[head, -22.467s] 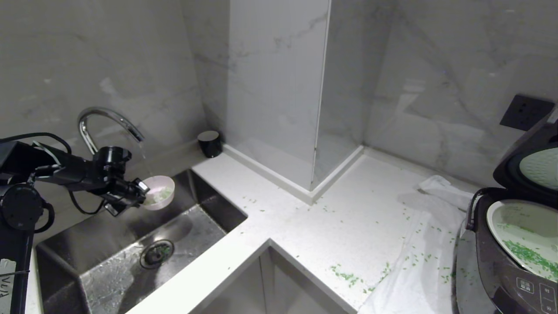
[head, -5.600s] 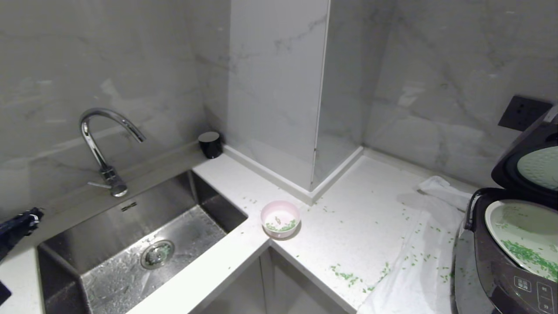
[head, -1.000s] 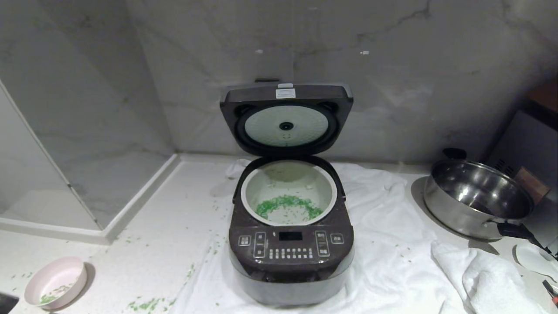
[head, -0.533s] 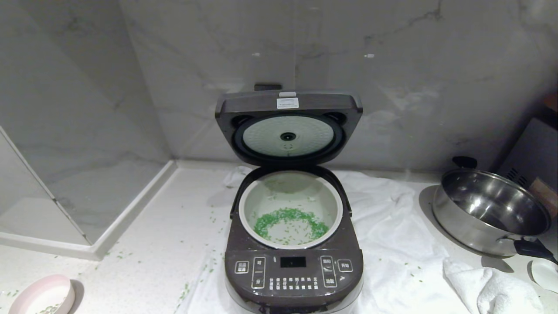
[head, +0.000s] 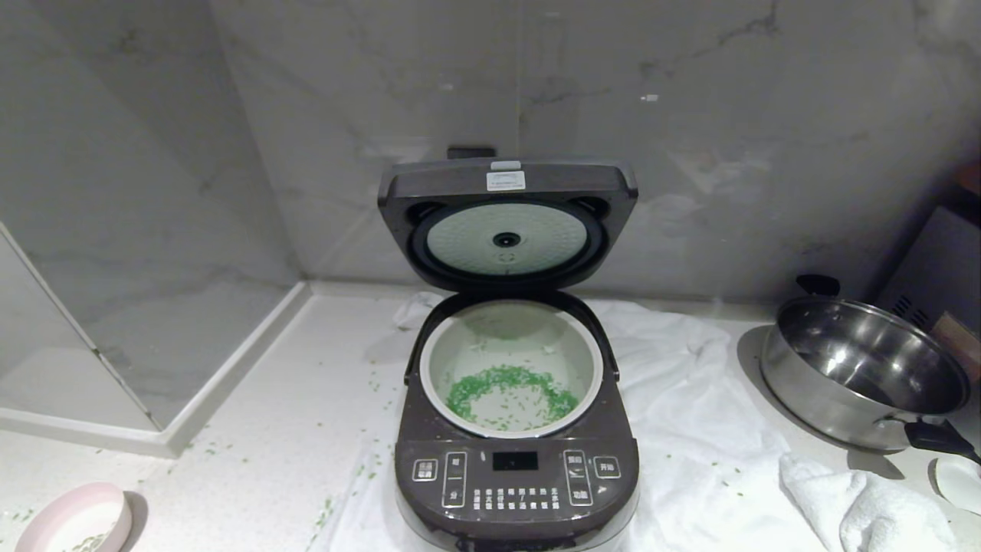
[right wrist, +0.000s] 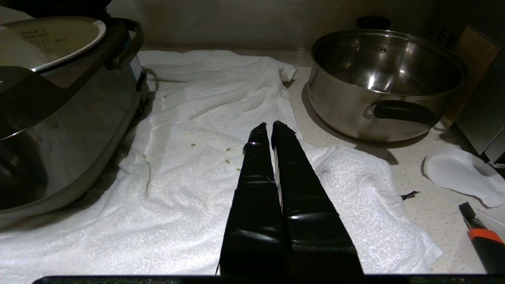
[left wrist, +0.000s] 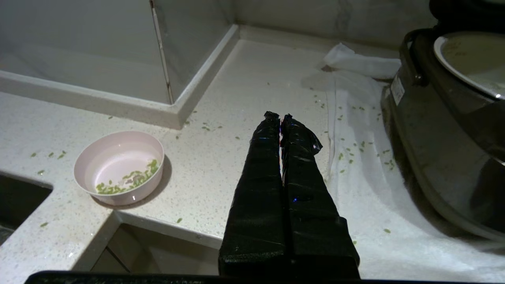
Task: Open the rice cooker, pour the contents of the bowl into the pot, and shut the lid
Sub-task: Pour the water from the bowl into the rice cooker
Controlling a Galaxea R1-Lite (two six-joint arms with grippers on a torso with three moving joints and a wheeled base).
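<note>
The dark rice cooker (head: 517, 475) stands in the middle of the counter with its lid (head: 507, 222) raised against the wall. Inside, the pale pot (head: 437, 360) holds a ring of green contents (head: 510, 379). The pink bowl (head: 65, 517) sits on the counter at the lower left, with a few green bits inside (left wrist: 130, 179). My left gripper (left wrist: 280, 116) is shut and empty, hovering over the counter between the bowl (left wrist: 118, 167) and the cooker (left wrist: 442, 134). My right gripper (right wrist: 267, 124) is shut and empty above the white towel, right of the cooker (right wrist: 59, 118).
A white towel (head: 690, 429) lies under and around the cooker. A steel pan with black handles (head: 866, 376) stands at the right. Green bits are scattered on the counter (head: 268, 429). A sink edge (left wrist: 15, 197) lies left of the bowl. A cutter (right wrist: 483, 232) lies at the far right.
The head view stayed the same over the last second, with the bowl still in the lower left corner. Nothing on the counter moved.
</note>
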